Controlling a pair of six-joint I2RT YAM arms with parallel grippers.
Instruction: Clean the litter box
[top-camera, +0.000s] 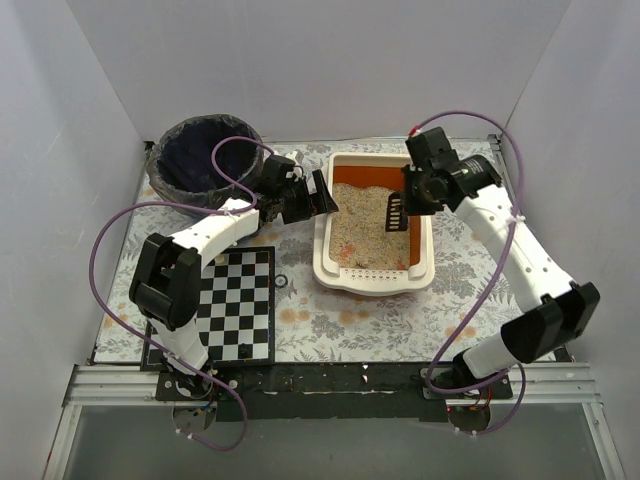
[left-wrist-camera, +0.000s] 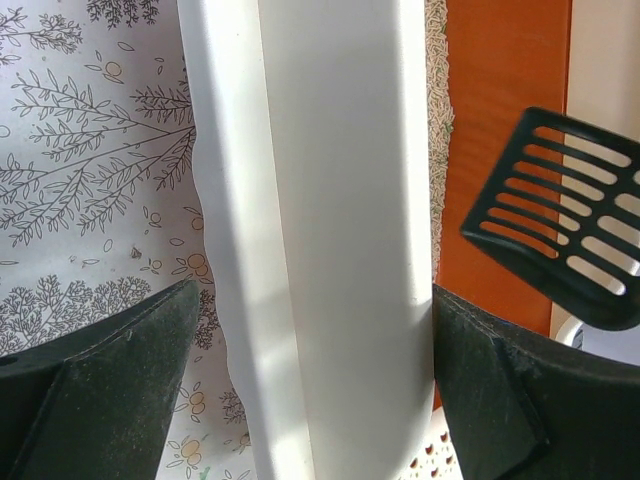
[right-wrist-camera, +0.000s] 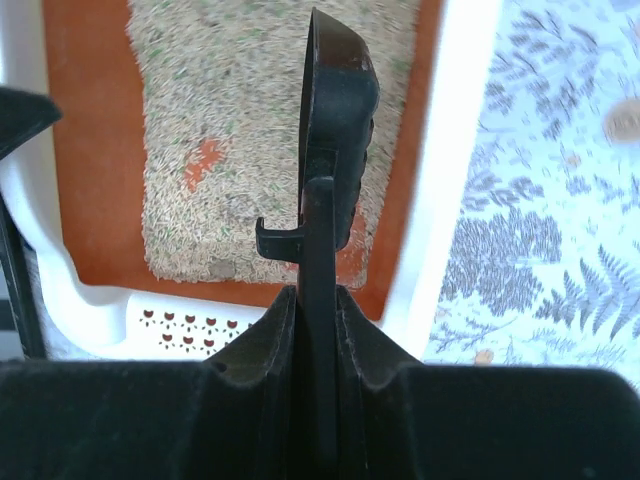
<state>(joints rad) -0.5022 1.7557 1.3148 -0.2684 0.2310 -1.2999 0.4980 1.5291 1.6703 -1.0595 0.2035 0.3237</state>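
top external
a: where's the litter box (top-camera: 325, 245)?
b: mid desk (top-camera: 400, 320), right of the bin (top-camera: 168, 178). left claw (top-camera: 324, 194) at its left rim, right claw (top-camera: 410, 193) over it with a black scoop (top-camera: 395, 213).
left wrist
a: gripping?
b: no, fingers (left-wrist-camera: 100, 390) apart, one each side of the white rim.
right wrist
a: and that one?
b: clamped on the scoop handle; blade edge-on above the litter (right-wrist-camera: 250, 120), bare orange floor around it.
a: progress?
b: i'd say mid-sift. can't tell if the scoop carries anything; dumping in the bin looks still to do.
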